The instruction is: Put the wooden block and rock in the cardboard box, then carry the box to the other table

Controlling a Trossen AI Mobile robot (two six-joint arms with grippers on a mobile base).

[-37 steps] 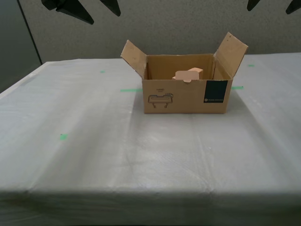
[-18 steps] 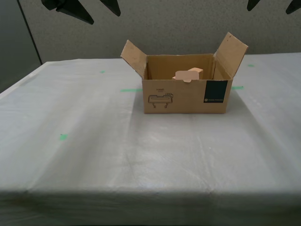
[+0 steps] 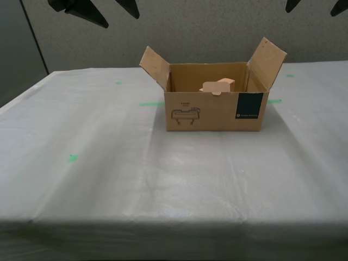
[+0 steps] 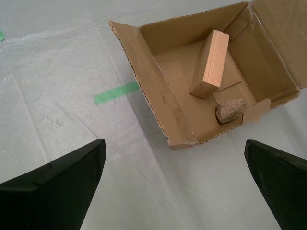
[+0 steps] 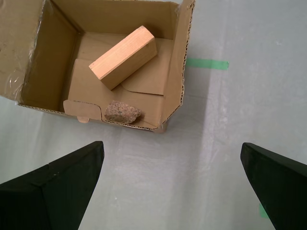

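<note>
the box (image 3: pixel 215 111) is plain brown cardboard, with a dark teal panel (image 3: pixel 249 106) on its front at about 4 o'clock of the face and a small dark line drawing (image 3: pixel 186 115) at about 8 o'clock. inside, the block (image 5: pixel 123 57) is light tan wood with a warmer orange-tan end face, and the rock (image 5: pixel 123 111) is speckled beige-grey with a pinkish tinge. the table (image 3: pixel 109 163) top is whitish-grey, wrinkled and faintly glossy, with small bright green tape marks (image 3: pixel 73 157). my first gripper (image 5: pixel 172 177) and my second gripper (image 4: pixel 175 177) have matte black fingers. the wall behind is speckled grey-beige.
</note>
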